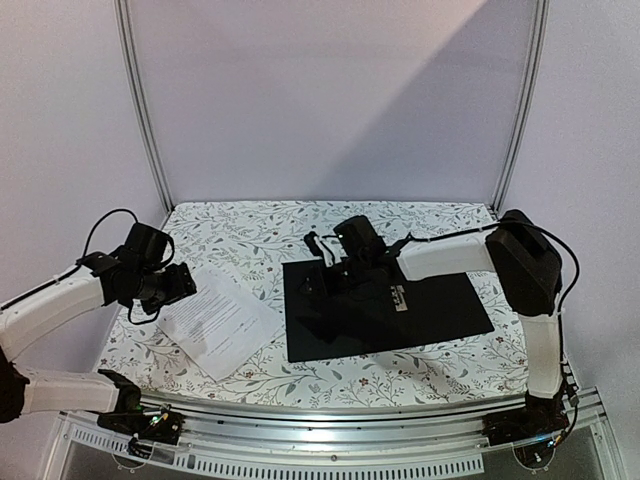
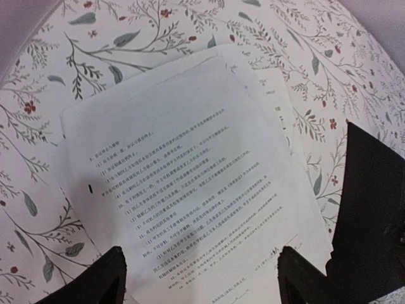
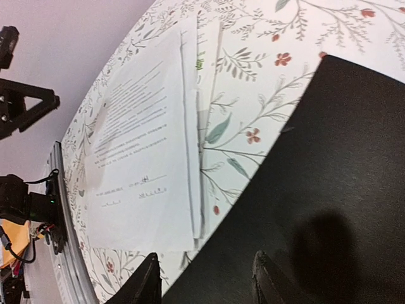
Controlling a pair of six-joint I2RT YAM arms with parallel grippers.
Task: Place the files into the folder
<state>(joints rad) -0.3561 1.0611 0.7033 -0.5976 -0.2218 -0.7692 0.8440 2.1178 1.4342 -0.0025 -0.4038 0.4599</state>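
- Table [image 1: 440, 225] has a floral cloth, seen from the top view.
- The folder [image 1: 400, 315] lies open and flat, black inside facing up. It sits right of the table's centre, with its left edge near the middle.
- The files [image 1: 215, 322] are a small stack of white sheets with black print at 9 o'clock of the folder. They lie flat on the cloth, skewed, just beside the folder's left edge. I can't tell whether they touch it.
- Left wrist view: the top sheet [image 2: 190, 177] is text side up, and more sheets fan out under it toward 1 o'clock. A black folder corner shows at 3 o'clock.
- The left gripper [image 1: 180, 285] is at 10 o'clock of the files, over their far-left edge.
- Left jaws stand wide apart, with one finger [image 2: 104, 278] at each side of the sheet's near end and nothing between them. I can't tell whether they touch the paper.
- The right gripper [image 1: 328, 278] is over the folder's far-left part, about 11 o'clock of the folder's centre.
- Right wrist view: the jaws stand moderately apart and hold nothing. One fingertip [image 3: 269, 278] is over the black folder and the other is at its edge by the cloth.
- Right wrist view also shows the sheets at 10 o'clock of the folder edge, with a strip of cloth between them.
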